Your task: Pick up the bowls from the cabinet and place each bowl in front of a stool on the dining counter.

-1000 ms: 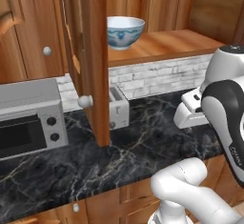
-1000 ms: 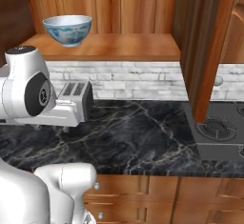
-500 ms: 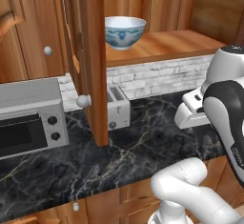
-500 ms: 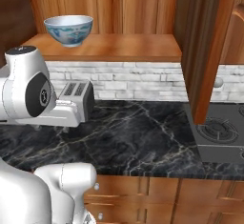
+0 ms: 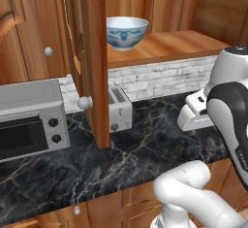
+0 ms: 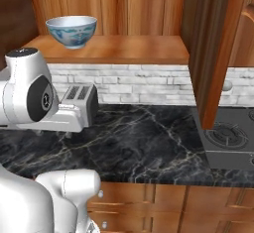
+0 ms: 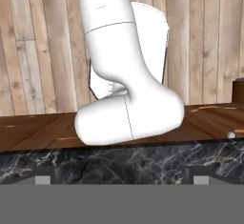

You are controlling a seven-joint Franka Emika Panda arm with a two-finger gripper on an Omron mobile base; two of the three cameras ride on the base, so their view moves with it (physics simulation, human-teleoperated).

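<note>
A white bowl with a blue floral pattern [image 5: 127, 32] [image 6: 72, 30] stands upright on the plank shelf of the open reddish-brown cabinet [image 5: 167, 47] [image 6: 129, 49]. The cabinet's tall door [image 5: 93, 57] [image 6: 214, 43] is swung out over the counter. My gripper [image 7: 121, 178] is open, its two fingertips [image 7: 45, 178] far apart with nothing between them. It points down at a black marble edge, well below and to the side of the bowl. The stool and the dining counter are out of view.
A silver toaster [image 5: 119, 108] [image 6: 79, 98] and a grey toaster oven [image 5: 29, 120] stand on the black marble counter [image 5: 145, 154] [image 6: 154, 138] below the shelf. A stove burner [image 6: 227, 137] lies at the right. The door's round knob [image 5: 85, 102] juts out at toaster height.
</note>
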